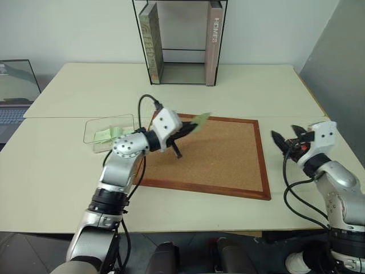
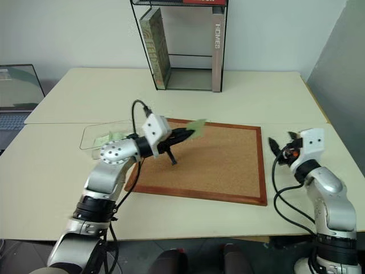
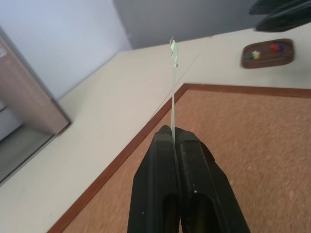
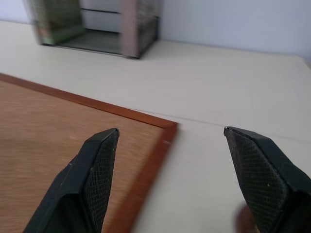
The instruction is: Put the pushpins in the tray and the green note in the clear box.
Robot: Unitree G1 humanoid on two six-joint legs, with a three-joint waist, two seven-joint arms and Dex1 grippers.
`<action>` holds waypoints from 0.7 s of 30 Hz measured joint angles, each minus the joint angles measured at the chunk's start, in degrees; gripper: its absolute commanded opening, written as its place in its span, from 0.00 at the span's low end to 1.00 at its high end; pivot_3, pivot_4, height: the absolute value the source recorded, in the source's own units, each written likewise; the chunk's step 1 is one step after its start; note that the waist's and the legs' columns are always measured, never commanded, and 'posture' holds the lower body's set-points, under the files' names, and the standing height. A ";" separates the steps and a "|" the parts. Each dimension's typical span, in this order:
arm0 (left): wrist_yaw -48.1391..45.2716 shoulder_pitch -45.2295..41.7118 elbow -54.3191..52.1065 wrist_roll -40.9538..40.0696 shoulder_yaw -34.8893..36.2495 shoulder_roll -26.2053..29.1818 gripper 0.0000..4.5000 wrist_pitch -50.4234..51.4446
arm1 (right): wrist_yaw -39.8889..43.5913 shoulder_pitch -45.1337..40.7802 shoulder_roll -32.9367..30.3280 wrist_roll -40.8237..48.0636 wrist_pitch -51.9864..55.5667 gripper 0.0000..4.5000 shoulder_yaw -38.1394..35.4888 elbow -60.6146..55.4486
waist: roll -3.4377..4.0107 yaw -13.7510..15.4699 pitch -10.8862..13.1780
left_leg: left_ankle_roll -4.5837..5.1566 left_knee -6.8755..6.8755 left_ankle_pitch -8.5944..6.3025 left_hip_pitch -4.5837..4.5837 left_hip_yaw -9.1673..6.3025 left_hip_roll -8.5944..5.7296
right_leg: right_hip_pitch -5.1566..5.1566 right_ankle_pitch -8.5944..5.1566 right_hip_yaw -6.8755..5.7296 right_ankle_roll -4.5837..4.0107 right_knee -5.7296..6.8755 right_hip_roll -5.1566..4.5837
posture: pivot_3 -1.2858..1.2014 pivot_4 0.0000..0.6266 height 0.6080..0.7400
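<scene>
My left gripper [image 1: 191, 127] hovers over the corkboard [image 1: 228, 160], shut on the green note [image 1: 201, 119]. That note stands edge-on between its fingertips [image 3: 173, 97]. The clear box [image 1: 91, 130] sits on the table just left of the corkboard, behind my left arm, with pale green slips [image 1: 111, 133] inside. In the left wrist view the dark brown tray [image 3: 286, 54] lies beyond the corkboard's edge, holding pushpins [image 3: 265, 51] with coloured heads. My right gripper [image 1: 288, 140] is off the corkboard's right edge, open and empty, its fingers [image 4: 99, 165] spread wide near the board's corner.
A tall black wire-frame shelf [image 1: 181, 40] with upright books stands at the back middle of the table. A laptop [image 1: 14, 91] sits at the far left. The corkboard's wooden frame [image 4: 165, 127] lies just ahead of my right gripper.
</scene>
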 measured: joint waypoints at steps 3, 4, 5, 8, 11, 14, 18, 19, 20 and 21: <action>0.99 2.07 -2.07 -0.39 4.37 6.10 0.00 6.21 | 8.03 0.31 -3.42 -0.69 -2.04 0.82 8.50 -6.39 | -0.04 -0.63 0.08 | 0.00 -0.02 0.00 0.11 -0.01 0.05 | 0.02 -0.01 0.00 0.02 0.00 0.04 | 0.52 0.24 1.00; 1.22 2.30 -2.52 -0.43 5.29 6.98 0.00 7.22 | 8.86 -0.32 -3.35 -0.51 -1.95 0.82 9.71 -6.79 | -0.05 -0.62 0.09 | 0.00 -0.02 0.00 0.12 -0.03 0.05 | 0.04 -0.01 -0.02 0.02 0.00 0.04 | 0.52 0.24 1.00; 1.65 2.49 -3.02 -0.63 6.53 8.93 0.00 8.77 | 10.30 -2.33 -3.12 -0.11 -1.40 0.82 11.70 -6.92 | -0.08 -0.62 0.13 | -0.01 0.00 0.01 0.14 0.01 0.04 | 0.05 -0.01 0.01 0.02 0.01 0.03 | 0.52 0.24 1.00; 2.13 2.91 -2.64 -1.23 10.09 13.13 0.00 10.62 | 11.79 -8.00 -1.78 2.74 2.64 0.82 14.10 -6.96 | -0.13 -0.53 0.15 | -0.03 0.03 0.02 0.27 0.00 0.02 | 0.17 -0.01 0.01 0.01 0.01 -0.01 | 0.52 0.24 1.00; 2.43 3.11 2.93 -1.32 13.35 17.38 0.00 10.25 | 9.13 -15.62 3.14 7.99 13.62 0.82 14.99 -4.60 | -0.19 -0.66 0.20 | -0.05 0.01 0.03 0.35 0.00 0.06 | 0.17 -0.01 0.01 -0.03 0.07 -0.02 | 0.52 0.24 1.00; 3.18 2.82 8.07 -1.35 15.20 19.02 0.00 9.28 | 7.41 -19.48 5.40 10.06 20.08 0.82 16.03 -2.68 | -0.20 -0.20 0.20 | -0.06 -0.02 0.03 0.28 -0.05 0.01 | 0.14 0.16 -0.08 -0.35 0.06 -0.10 | 0.52 0.24 1.00; 3.25 1.47 15.68 -1.10 15.27 20.84 0.00 8.82 | 5.63 -22.87 8.53 8.96 23.04 0.82 20.59 -1.33 | -0.22 0.30 0.19 | -0.06 -0.02 0.02 0.01 0.00 -0.06 | -0.06 0.17 -0.06 -0.36 0.01 -0.19 | 0.52 0.24 1.00; 3.42 0.83 17.96 -0.80 15.23 21.01 0.00 8.01 | 5.38 -23.10 9.35 8.41 23.25 0.82 21.73 -1.13 | -0.23 0.54 0.18 | -0.06 0.01 0.02 -0.25 -0.02 -0.08 | -0.27 0.17 -0.09 -0.36 0.01 -0.22 | 0.52 0.24 1.00; 3.80 -0.21 20.23 -0.31 15.09 21.01 0.00 7.29 | 5.13 -23.34 9.64 8.08 23.23 0.82 22.40 -0.76 | -0.24 0.71 0.18 | -0.06 0.05 0.02 -0.40 -0.02 -0.10 | -0.41 0.18 -0.10 -0.37 0.04 -0.23 | 0.52 0.24 1.00; 4.29 -1.17 22.02 -0.02 15.08 21.03 0.00 6.59 | 4.96 -23.42 9.86 7.72 23.18 0.82 22.84 -0.58 | -0.27 0.90 0.16 | -0.05 0.07 0.02 -0.58 -0.03 -0.10 | -0.59 0.20 -0.10 -0.37 0.07 -0.23 | 0.52 0.24 1.00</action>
